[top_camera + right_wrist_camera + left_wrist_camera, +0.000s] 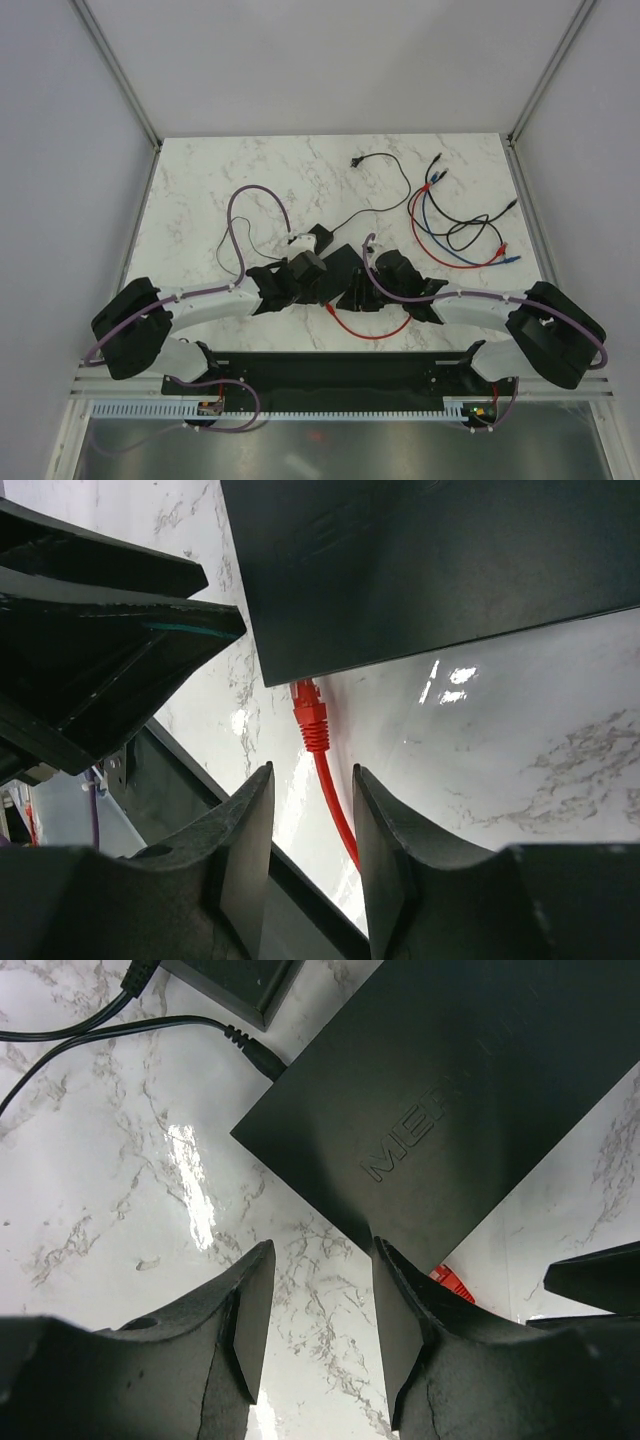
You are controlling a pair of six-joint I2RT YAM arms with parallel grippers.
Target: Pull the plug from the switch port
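Ahead of the nearer, open right jaws, a red plug [312, 718] sits in the flat matte-black switch [430, 570]. Its axis follows their gap.

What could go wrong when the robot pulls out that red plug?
1. The left tool is open, so the flat matte-black switch box may slide with the pull.
2. The right tool lines up with the red plastic plug; tugging cable may damage it.
3. Sliding could yank the thin black cord.
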